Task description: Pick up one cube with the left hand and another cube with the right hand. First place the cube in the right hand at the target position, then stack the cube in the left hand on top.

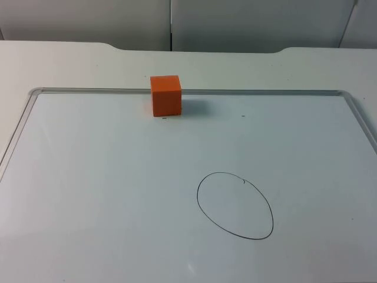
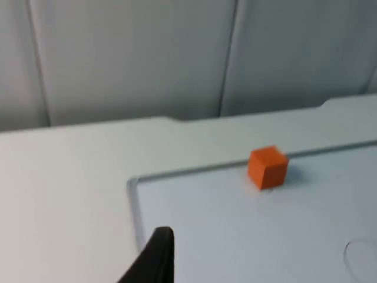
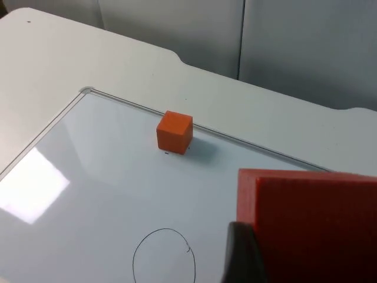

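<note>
One orange and one red cube are counted. One cube is clamped in the right gripper, raised above the whiteboard. The other cube sits at the board's far edge, untouched. One drawn circle marks the target. The left gripper hangs well short of the free cube; whether it is open cannot be told. Judged next: the free cube must be grasped by the left.

Top cam looks down and forward over the whiteboard toward the partition wall, both wrist cams face that wall from nearer, lower and opposite sides, probably higher on the right, all three sharing the orange cube at the board's far rim.
</note>
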Available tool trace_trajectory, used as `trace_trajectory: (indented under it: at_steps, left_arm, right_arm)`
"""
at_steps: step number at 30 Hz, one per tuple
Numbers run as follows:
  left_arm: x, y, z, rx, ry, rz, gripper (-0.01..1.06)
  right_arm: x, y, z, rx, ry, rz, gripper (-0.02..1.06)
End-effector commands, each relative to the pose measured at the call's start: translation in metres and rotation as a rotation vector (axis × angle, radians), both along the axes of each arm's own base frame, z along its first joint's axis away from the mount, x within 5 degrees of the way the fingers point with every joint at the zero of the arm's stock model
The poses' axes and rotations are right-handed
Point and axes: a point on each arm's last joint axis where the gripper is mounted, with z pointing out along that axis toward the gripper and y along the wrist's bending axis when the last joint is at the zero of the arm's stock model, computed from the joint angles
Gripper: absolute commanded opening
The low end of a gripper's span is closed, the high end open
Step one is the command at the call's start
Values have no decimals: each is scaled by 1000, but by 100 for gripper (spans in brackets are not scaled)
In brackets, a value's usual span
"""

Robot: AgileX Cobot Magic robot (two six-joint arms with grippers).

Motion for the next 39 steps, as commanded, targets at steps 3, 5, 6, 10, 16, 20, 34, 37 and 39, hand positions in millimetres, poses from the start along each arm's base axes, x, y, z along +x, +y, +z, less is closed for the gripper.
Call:
trace_trajectory:
  at_steps: [3, 5, 6, 10, 16, 20, 34, 37, 39]
  left_arm:
    - [29, -15, 48, -81, -176, -140, 99]
    - [36, -18, 59, -78, -210, -172, 99]
    - [46, -21, 70, -91, -220, -207, 99]
    - [83, -29, 95, -95, -222, -285, 99]
    - [178, -44, 111, -121, -42, -415, 99]
    - [251, -57, 97, -168, 146, -499, 99]
    - [382, -173, -22, -50, 574, -310, 99]
    - [395, -190, -46, 14, 642, -281, 99]
    - [405, -204, -67, 54, 698, -277, 99]
  right_arm:
    - [1, 0, 3, 4, -52, 7, 0]
    - [1, 0, 5, 10, -64, 7, 0]
    - [2, 1, 5, 14, -72, 7, 0]
    - [2, 1, 7, 23, -89, 7, 0]
    - [3, 1, 8, 32, -105, 7, 0]
    - [3, 1, 9, 38, -118, 8, 0]
    - [4, 2, 12, 74, -138, -3, 0]
    - [4, 2, 13, 75, -139, -3, 0]
    - [4, 2, 13, 76, -141, -3, 0]
